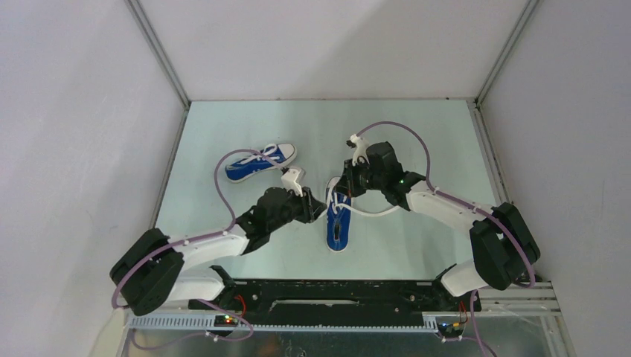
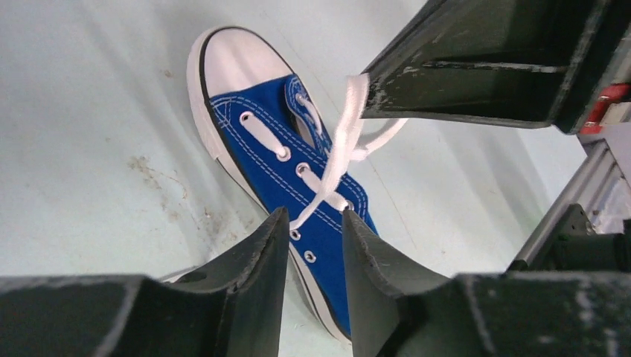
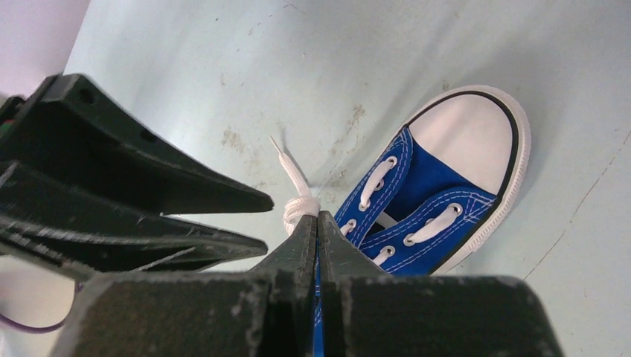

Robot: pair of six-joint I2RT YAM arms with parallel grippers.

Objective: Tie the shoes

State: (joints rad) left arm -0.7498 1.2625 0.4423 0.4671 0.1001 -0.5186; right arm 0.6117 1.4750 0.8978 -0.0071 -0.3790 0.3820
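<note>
One blue sneaker (image 1: 338, 223) is laid at the middle of the worktop (image 1: 417, 141), its long axis run near to far and its white toe cap pointed away from the arm bases; the second sneaker (image 1: 260, 162) is set apart at the far left, slanted, toe toward the far right. The left arm (image 1: 216, 245) and right arm (image 1: 446, 208) are bent inward from their own sides and met over the middle sneaker's laced front. The right jaws are pressed shut on the white lace (image 2: 338, 149), which is drawn up from the eyelets, while the left jaws are held partly open with that strand seen in the gap, not clamped.
</note>
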